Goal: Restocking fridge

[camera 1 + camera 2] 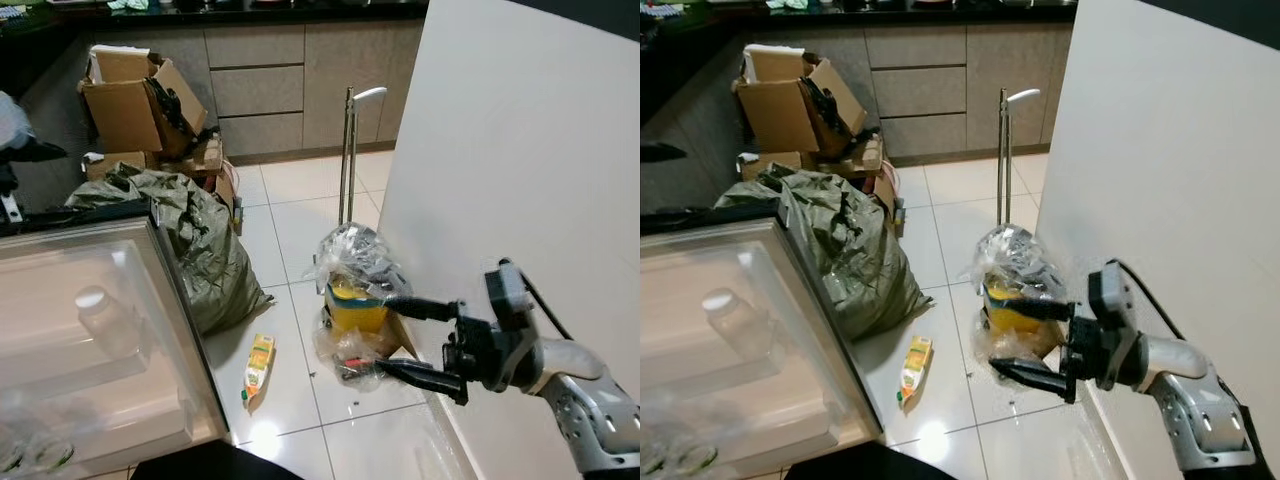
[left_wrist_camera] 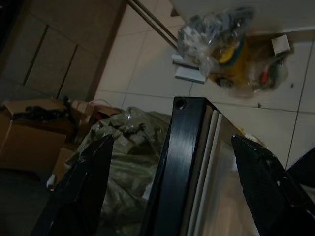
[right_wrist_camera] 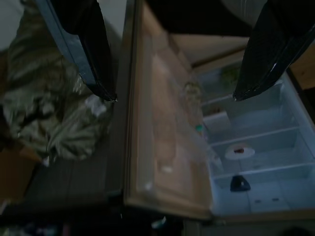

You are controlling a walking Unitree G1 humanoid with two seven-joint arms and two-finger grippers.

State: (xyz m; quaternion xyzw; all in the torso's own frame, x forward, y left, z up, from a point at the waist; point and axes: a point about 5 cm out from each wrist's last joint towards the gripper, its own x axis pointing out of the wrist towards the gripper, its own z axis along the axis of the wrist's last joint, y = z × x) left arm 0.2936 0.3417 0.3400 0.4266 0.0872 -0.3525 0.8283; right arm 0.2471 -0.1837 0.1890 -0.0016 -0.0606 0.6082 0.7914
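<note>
Right claw [image 1: 392,337] spread wide, empty, in the air; juice carton [image 1: 259,365] flat on floor [image 1: 300,210]; left claw [image 2: 172,187] wide too.

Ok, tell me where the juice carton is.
In the left eye view, the juice carton lies flat on the tiled floor, between the green sack on the robot's left and the plastic-wrapped yellow bundle on its right.

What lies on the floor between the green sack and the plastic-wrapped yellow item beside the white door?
A small juice carton lies flat on the tiles between the green sack and the plastic-wrapped yellow item, seen in both eye views; otherwise bare tile.
</note>
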